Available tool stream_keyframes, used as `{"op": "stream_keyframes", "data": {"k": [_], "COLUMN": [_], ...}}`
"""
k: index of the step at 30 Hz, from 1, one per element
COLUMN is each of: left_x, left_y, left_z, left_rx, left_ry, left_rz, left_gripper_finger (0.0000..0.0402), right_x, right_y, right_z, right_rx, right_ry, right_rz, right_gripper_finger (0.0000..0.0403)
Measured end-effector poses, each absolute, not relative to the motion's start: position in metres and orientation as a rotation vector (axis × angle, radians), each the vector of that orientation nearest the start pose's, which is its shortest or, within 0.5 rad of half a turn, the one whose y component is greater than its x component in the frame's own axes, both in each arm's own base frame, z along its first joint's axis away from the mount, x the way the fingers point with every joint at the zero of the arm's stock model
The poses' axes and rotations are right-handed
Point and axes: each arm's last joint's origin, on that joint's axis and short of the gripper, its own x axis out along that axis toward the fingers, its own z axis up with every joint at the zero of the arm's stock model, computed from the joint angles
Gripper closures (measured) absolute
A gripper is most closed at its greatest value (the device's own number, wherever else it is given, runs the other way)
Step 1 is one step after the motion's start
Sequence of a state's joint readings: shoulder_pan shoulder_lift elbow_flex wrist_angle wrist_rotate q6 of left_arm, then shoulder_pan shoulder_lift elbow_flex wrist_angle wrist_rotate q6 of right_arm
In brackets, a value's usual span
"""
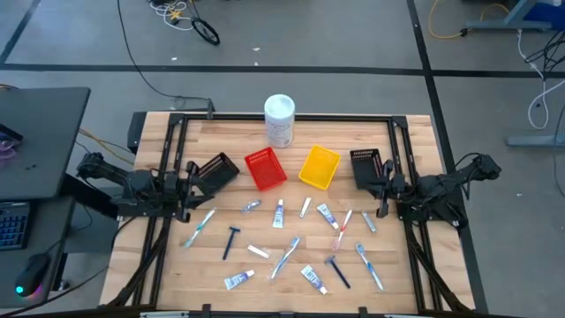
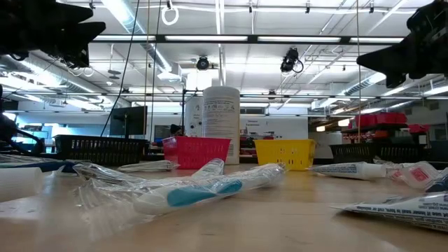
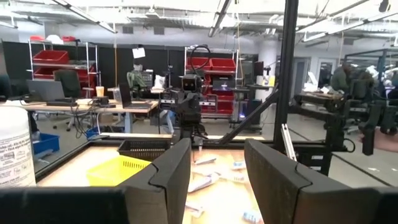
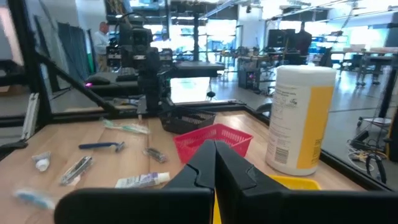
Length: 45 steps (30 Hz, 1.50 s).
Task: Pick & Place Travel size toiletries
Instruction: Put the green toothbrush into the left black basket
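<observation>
On the wooden surface (image 1: 415, 274), the travel size toiletries lie scattered across the near half: toothbrushes (image 1: 284, 257), toothpaste tubes (image 1: 278, 213) and a dark blue razor (image 1: 231, 241). Behind them stand a red bin (image 1: 265, 168), a yellow bin (image 1: 319, 167) and a white canister (image 1: 279, 120). The left pincer (image 1: 192, 187) waits at the left edge, fingers spread and empty. The right pincer (image 1: 382, 189) waits at the right edge, fingers pressed together.

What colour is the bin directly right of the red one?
Yellow; the yellow bin shows best in the high view.
</observation>
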<state>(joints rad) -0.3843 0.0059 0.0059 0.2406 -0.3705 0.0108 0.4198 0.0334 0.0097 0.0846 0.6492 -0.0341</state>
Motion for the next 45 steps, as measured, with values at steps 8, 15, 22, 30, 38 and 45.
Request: {"op": "stream_keyframes", "data": {"k": [8,15,22,30,38,45], "left_x": [0.09,0.09,0.09,0.088,0.081,0.097], "left_y": [-0.029,-0.029,-0.029,-0.022,-0.016,-0.022], "left_z": [0.188,0.189,0.188,0.196,0.238,0.227], "left_rx": [-0.178,-0.193,-0.247,-0.231,-0.112,-0.176], "left_ry": [-0.227,-0.226,-0.22,-0.231,-0.201,0.063], "left_rz": [-0.149,-0.166,-0.165,0.037,0.156,0.188], "left_gripper_finger": [0.0242,0.0242,0.0242,0.0242,0.0224,0.0186], "right_x": [0.092,0.09,0.09,0.086,0.089,0.102], "right_y": [0.022,0.019,0.019,0.014,0.013,0.017], "right_z": [0.177,0.183,0.185,0.194,0.198,0.191], "right_rx": [0.024,-0.008,0.133,0.113,0.099,0.145], "right_ry": [-0.098,-0.137,-0.179,-0.243,-0.295,-0.23], "right_rz": [-0.209,-0.318,-0.295,-0.465,-0.339,-0.211], "right_gripper_finger": [0.04,0.04,0.04,0.04,0.0358,0.0297]}}
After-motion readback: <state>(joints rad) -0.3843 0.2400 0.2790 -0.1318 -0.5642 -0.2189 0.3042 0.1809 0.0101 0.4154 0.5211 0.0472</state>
